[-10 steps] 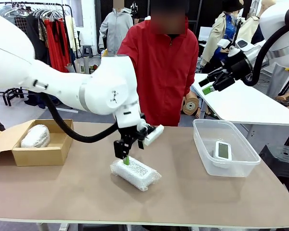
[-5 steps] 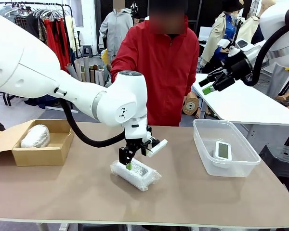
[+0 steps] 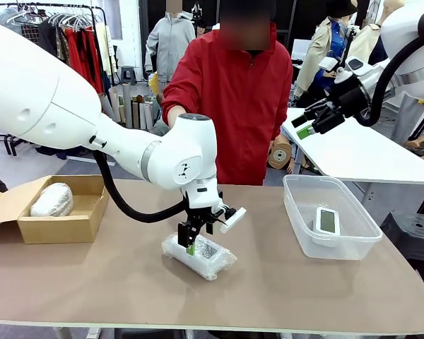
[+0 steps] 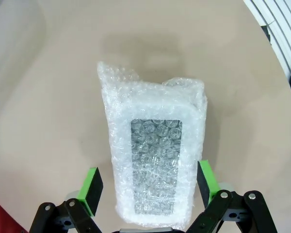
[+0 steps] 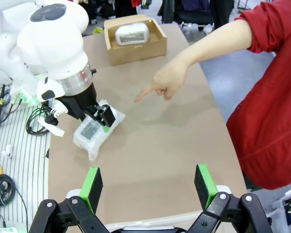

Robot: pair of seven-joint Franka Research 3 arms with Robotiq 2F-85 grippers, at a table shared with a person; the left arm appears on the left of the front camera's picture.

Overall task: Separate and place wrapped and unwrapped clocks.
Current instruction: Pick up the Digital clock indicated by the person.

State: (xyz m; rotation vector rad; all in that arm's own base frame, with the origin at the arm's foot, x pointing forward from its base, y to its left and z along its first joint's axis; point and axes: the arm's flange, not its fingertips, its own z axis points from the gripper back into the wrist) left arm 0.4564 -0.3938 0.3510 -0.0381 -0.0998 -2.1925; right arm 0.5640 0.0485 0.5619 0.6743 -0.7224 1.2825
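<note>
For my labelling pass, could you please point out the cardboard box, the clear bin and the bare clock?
cardboard box (image 3: pixel 56 227), front view, near wall.
clear bin (image 3: pixel 297 208), front view, left wall.
bare clock (image 3: pixel 328 221), front view, screen.

On the table, 1 bubble-wrapped clock lies near the middle, with the left gripper directly over it, its 2 fingers straddling the far end of the bundle, apparently not yet touching. At the table's left end, a cardboard box holds another wrapped clock. At the right end, a plastic bin contains the bare digital clock. The right gripper hangs above and behind the bin. A person's hand points over the table between box and middle clock.
</note>
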